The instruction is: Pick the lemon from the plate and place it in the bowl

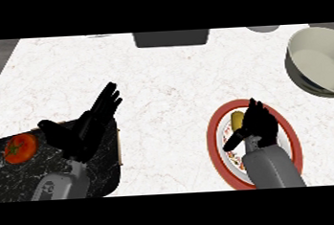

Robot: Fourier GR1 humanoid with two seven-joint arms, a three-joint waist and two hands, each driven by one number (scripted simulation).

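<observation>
A red-rimmed plate (pixel 219 131) lies at the lower right of the counter. On it a yellow lemon (pixel 237 119) shows just left of my right hand (pixel 259 125). That hand hovers over the plate with fingers bent downward beside the lemon, and the thumb points left below it; the fingers do not close round the fruit. A large pale bowl (pixel 321 63) stands at the far right, beyond the plate. My left hand (pixel 86 128) rests open at the left, fingers straight and pointing up-right.
A dark marbled board (pixel 32 174) sits at the lower left with a red tomato (pixel 20 148) on it. A dark grey box (pixel 171 38) stands at the counter's far edge, and a small pale object (pixel 263 29) beside it.
</observation>
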